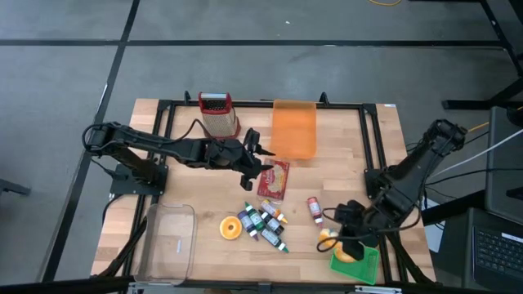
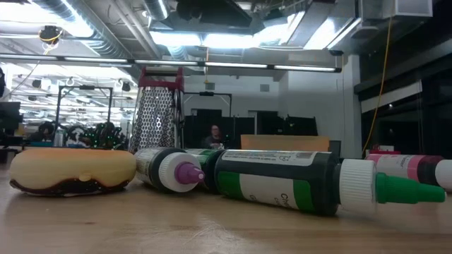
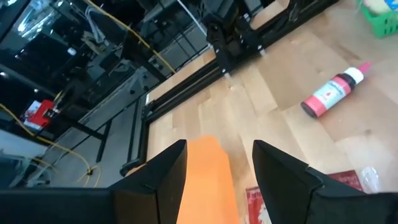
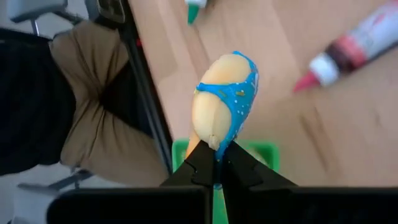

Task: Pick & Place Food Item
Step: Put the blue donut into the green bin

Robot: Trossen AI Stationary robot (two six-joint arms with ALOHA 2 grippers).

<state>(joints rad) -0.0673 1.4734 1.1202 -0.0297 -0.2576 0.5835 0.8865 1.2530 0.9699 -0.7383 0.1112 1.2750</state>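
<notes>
A yellow donut with blue icing is in my right gripper, which is shut on it near the table's right front corner. It is over the wood beside a green basket. The basket holds another yellow-orange item. My left gripper hovers open at the table's middle, above a red packet and close to an orange board. Nothing is between its fingers. An orange ring-shaped item lies on the table. A chocolate-bottomed donut shows in the low view. My right gripper pinches the donut's rim between its two fingertips. The fingers slant downward from the table's right side. The rest of the donut sticks out beyond the fingertips, lifted clear of the table, next to the basket's rim.
Several paint bottles lie at the front middle, and a red bottle lies near my right gripper. A box grater stands at the far edge. A clear tub sits at the front left. A black frame borders the table.
</notes>
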